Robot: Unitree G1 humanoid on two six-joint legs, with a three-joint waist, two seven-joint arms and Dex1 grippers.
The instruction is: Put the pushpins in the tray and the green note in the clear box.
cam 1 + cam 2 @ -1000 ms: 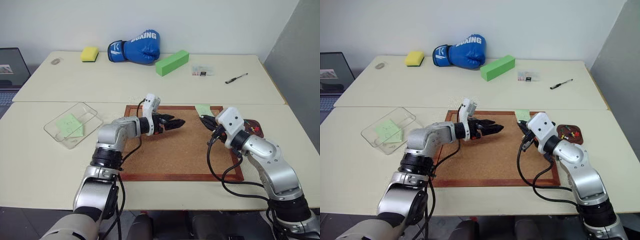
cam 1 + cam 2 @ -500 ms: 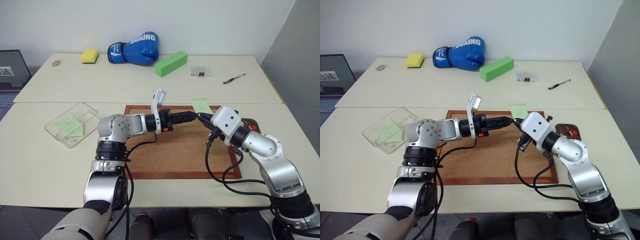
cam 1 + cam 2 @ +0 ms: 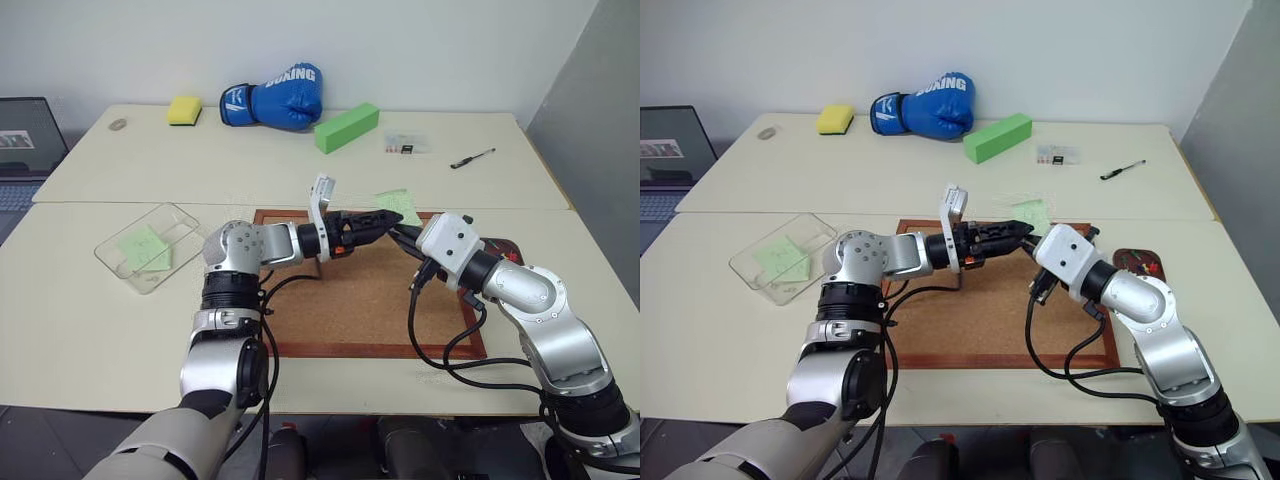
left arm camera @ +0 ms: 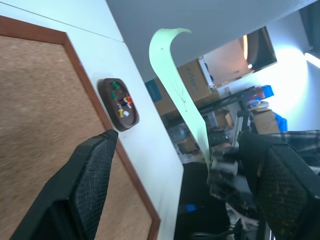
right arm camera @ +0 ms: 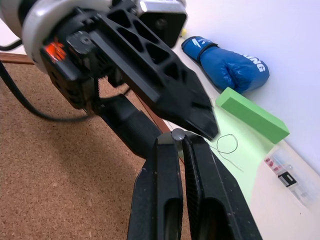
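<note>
The green note (image 3: 397,203) hangs curled above the far edge of the corkboard, pinched at its lower end by my shut right gripper (image 5: 178,136). My left gripper (image 3: 383,220) reaches in level from the left. It is open, its black fingers (image 4: 95,165) apart on either side of the note (image 4: 175,80) without closing on it. The tray (image 4: 103,86) sits just off the board's right side with several pushpins (image 4: 124,104) inside. The clear box (image 3: 180,222) stands on the table at the far left, a pale green sheet (image 3: 145,248) lying in it.
The corkboard (image 3: 350,300) lies under both arms. At the back of the table are a blue boxing glove (image 3: 272,95), a long green block (image 3: 346,127), a yellow sponge (image 3: 183,110), a tiny clear case (image 3: 405,145) and a pen (image 3: 472,157). A laptop (image 3: 25,135) stands far left.
The right gripper has raised the green note off the board's far edge. The left gripper has swung right, risen and rolled, so its open fingers now flank the note.
</note>
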